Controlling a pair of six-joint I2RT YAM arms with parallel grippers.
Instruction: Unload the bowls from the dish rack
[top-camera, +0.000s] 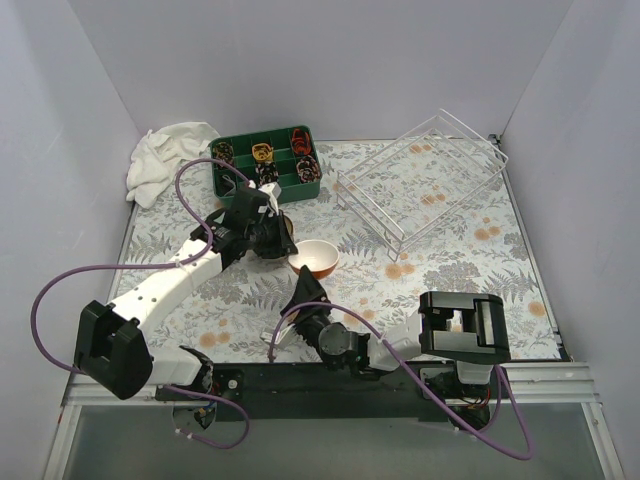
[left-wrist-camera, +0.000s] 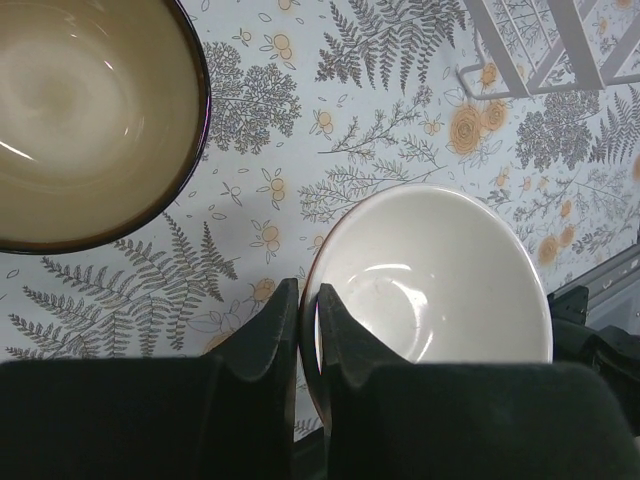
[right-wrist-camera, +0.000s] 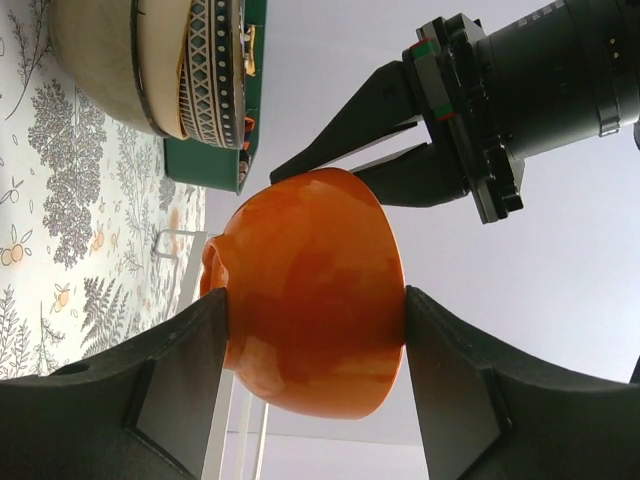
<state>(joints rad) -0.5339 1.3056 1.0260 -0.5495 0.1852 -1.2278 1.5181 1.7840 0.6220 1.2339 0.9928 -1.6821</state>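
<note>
An orange bowl with a white inside sits low over the middle of the table. My left gripper is shut on its left rim, one finger inside and one outside. My right gripper spans the same bowl from the front, one finger against its foot side and the other against its rim. A beige bowl with a dark rim stands just left of it. The wire dish rack lies at the back right, and no bowl shows in it.
A green divided tray of small items stands at the back, left of the rack. A crumpled white cloth lies in the back left corner. Walls close in the table on three sides.
</note>
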